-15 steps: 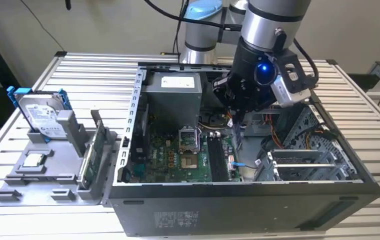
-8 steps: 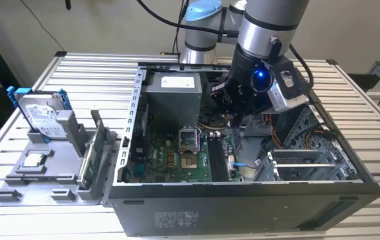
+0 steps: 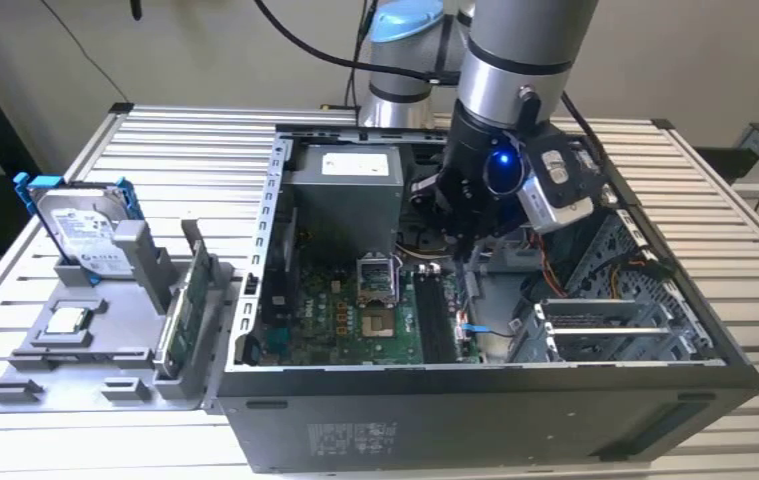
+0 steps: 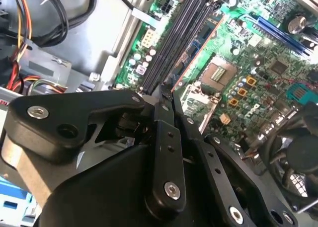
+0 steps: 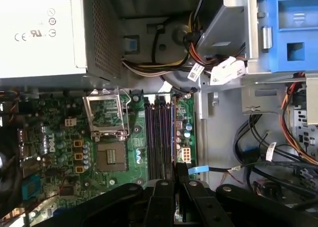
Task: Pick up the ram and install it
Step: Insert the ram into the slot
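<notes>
End effector (image 3: 466,245) hangs inside the open computer case (image 3: 486,400), over the motherboard (image 3: 352,320). In both wrist views its fingers are drawn together, tips nearly meeting (image 4: 166,94) (image 5: 178,170). The ram is pinched edge-on between them, a thin stick in that narrow gap. Tips sit well above the memory slots (image 5: 159,137), a bank of long dark parallel channels (image 4: 174,43). They are still a few centimetres above the board. The open processor socket (image 5: 112,155) is just beside the slots, and the power supply (image 3: 346,190) is further back.

On the worktop (image 3: 192,130), at the exterior view's left, the grey parts holder (image 3: 72,375) carries a hard drive (image 3: 86,230), a small silver chip (image 3: 70,320) and the green card (image 3: 182,310) standing on edge.

Risks, judged from here:
- The slots are close-packed, so a small sideways offset would put a held stick on the ridge between two channels or in the wrong one.
- Any tilt along its length would seat one end first and jam.
- Pressing down while misaligned could flex the board or let the stick slip in the grip.
- The blue cable (image 5: 198,170) and loose wiring (image 5: 258,152) lie near the fingers and could snag the linkage.
- The socket frame is close enough to be clipped by a sideways drift.
</notes>
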Controlling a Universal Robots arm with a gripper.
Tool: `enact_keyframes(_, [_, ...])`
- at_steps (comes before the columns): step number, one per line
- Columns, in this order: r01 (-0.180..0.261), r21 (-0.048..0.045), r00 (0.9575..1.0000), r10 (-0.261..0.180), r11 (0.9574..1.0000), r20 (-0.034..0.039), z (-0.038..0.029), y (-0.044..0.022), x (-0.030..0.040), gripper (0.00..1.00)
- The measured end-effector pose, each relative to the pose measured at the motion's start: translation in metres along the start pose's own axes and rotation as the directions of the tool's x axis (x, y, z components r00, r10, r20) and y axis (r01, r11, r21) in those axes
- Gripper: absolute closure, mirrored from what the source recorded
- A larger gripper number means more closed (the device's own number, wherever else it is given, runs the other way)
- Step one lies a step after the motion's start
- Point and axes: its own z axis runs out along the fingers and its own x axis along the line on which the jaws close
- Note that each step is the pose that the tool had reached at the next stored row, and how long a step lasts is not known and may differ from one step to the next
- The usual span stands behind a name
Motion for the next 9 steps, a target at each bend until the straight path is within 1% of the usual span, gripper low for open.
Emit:
enact_keyframes(4, [0.007, -0.0005, 0.9999, -0.007, 1.0, 0.0067, 0.0065, -0.0003, 0.0022, 0.86])
enact_keyframes(9, [0.015, 0.0001, 0.9999, -0.015, 0.9999, 0.0074, 0.0151, -0.0006, 0.0033, 0.86])
